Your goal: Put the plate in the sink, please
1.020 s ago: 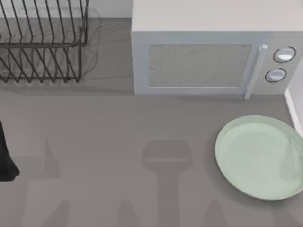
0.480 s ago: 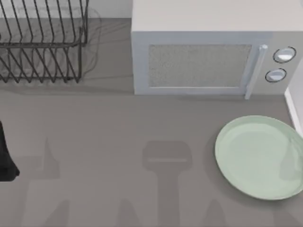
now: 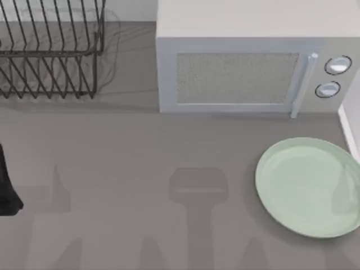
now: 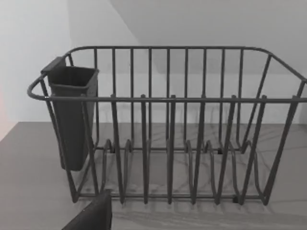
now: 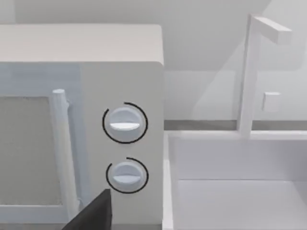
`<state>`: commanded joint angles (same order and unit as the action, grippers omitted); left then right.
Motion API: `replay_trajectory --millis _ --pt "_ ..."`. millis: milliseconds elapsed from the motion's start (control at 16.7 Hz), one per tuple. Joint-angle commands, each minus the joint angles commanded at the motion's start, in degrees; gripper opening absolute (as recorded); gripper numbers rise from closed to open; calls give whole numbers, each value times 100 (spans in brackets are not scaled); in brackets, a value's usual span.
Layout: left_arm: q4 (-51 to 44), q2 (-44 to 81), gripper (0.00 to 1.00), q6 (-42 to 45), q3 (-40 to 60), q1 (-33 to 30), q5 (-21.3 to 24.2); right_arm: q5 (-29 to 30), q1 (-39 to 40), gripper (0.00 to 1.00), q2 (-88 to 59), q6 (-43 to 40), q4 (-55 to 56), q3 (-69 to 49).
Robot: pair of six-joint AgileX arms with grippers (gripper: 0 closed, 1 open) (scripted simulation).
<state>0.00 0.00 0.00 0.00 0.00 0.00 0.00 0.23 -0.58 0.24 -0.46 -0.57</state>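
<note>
Plate: the plate (image 3: 306,187) lies flat on the counter (image 3: 140,152), in front of the microwave (image 3: 247,73) toward its knob end, untouched
Sink: the sink (image 5: 240,191) opens just beside the microwave's knob side, so the plate sits close to its rim (image 3: 349,132)
Axis: round plate, no long axis (any stretch of rim serves)
Nearer arm: the right one, judged from its wrist view facing the microwave knobs (image 5: 125,123) and the sink
Left arm: parked at the counter's far left, facing the dish rack (image 4: 168,129)
Jaws: cannot tell for either gripper
</note>
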Motion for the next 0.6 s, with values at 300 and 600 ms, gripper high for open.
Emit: replay_trajectory --millis 300,600 --pt "0 0 100 0 0 0 0 1 424 100 -1206 436 -837 -1097" --pt "0 0 100 0 0 0 0 2 1170 100 -3765 1203 -2311 -3071"
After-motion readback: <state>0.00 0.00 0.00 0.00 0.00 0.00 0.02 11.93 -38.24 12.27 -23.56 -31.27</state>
